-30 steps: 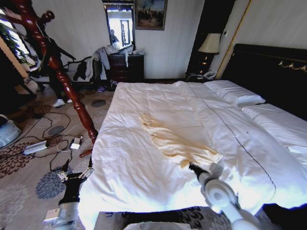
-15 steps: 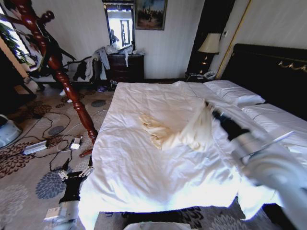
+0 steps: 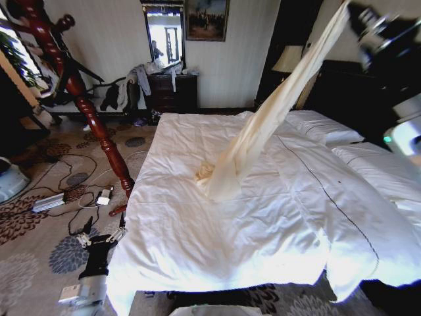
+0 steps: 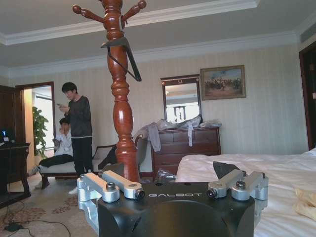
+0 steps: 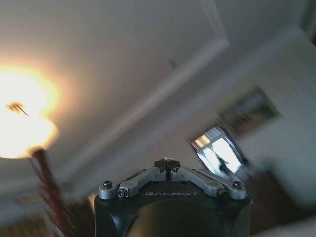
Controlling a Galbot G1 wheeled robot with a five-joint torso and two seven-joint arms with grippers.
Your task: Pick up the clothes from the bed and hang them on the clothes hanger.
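Observation:
The clothes, a pale cream-yellow garment, stretch in a long taut strip from a bunched end on the bed up to the top right. There my right gripper is shut on the upper end, high above the pillows. In the right wrist view the right gripper points at the ceiling with its fingertips together. My left gripper hangs low beside the bed's left edge, open and holding nothing. The clothes hanger, slim and dark, hangs on the wooden coat stand.
The reddish-brown coat stand rises left of the bed. Cables and small devices lie on the patterned carpet near its foot. A dresser with a heap of grey clothing stands at the far wall. The black headboard is at right.
My right gripper has risen from the bed's near side up and to the far right, pulling the garment into a long strip. The left arm has stayed put.

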